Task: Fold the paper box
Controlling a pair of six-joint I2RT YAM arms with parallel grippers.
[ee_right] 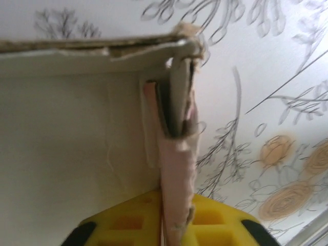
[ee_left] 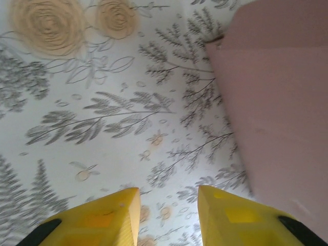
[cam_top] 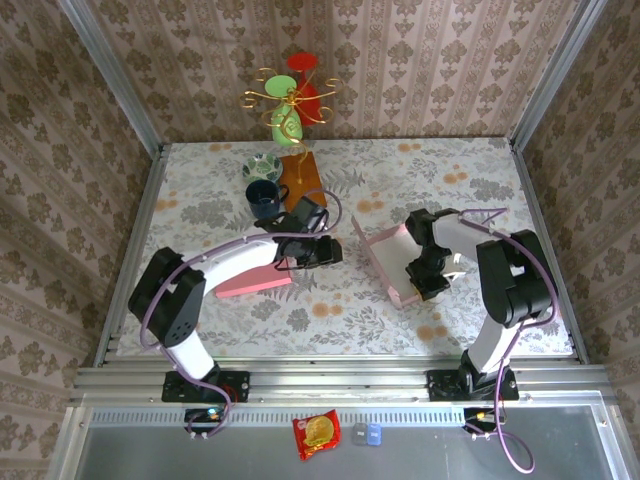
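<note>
The table (cam_top: 470, 170), covered in a grey and gold floral cloth, spans the booth. The left arm (cam_top: 225, 265) reaches across toward the middle, and the right arm (cam_top: 510, 275) bends inward from the right side.

The pink paper box (cam_top: 385, 250) sits right of centre, partly formed, with one wall upright on its left side. A flat pink card piece (cam_top: 250, 283) lies under the left arm, well apart from the box.

At the far edge stands a wooden base (cam_top: 300, 175) carrying a gold wire ornament (cam_top: 290, 100). Just beside it are a dark mug (cam_top: 264, 197) and a patterned bowl (cam_top: 262, 167). A red snack packet (cam_top: 316, 434) lies on the near rail.

The right gripper (cam_top: 428, 285) is at the box's near right corner. In its wrist view the yellow fingers (ee_right: 133, 215) pinch the pink wall (ee_right: 177, 169) between them.

The left gripper (cam_top: 325, 250) is over the cloth with its jaws spread and nothing between them (ee_left: 168, 197). A pink panel (ee_left: 277, 113) lies just to its right; it may be the box's wall, though the close view does not settle that.
</note>
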